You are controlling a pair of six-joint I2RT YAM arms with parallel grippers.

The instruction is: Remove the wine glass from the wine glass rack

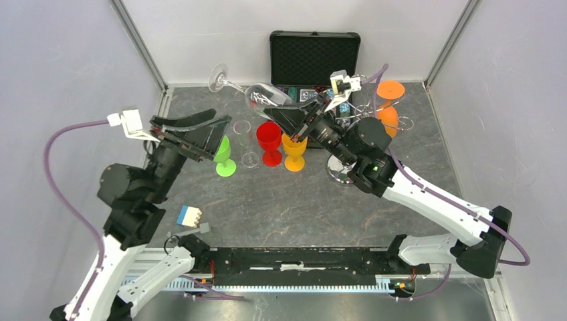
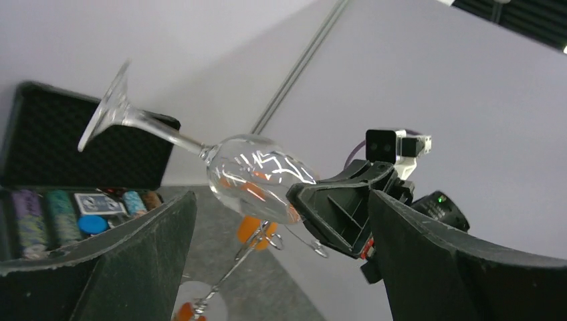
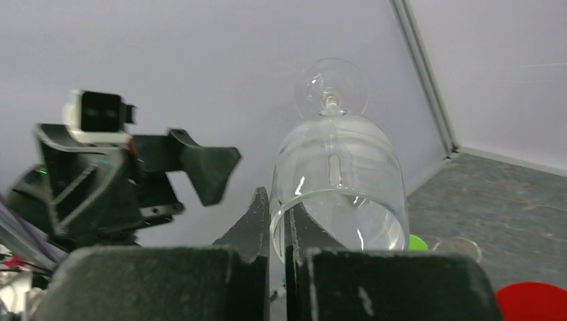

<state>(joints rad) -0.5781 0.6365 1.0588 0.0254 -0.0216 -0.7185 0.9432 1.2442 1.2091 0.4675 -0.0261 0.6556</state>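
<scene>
Clear wine glass [image 3: 341, 180] rim pinched by right pincer [image 3: 278, 217] (left pincer [image 2: 281, 195] gapes wide)

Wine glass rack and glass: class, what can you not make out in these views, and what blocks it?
- Wine glass rack: top view, the right arm covers its post and most of its disc base.
- Same rack: left wrist view, the lower edge cuts off part of the disc base.
- Wine glass rim: right wrist view, the near part sits behind the right gripper body.
- Black case contents: top view, too small to read.
</scene>
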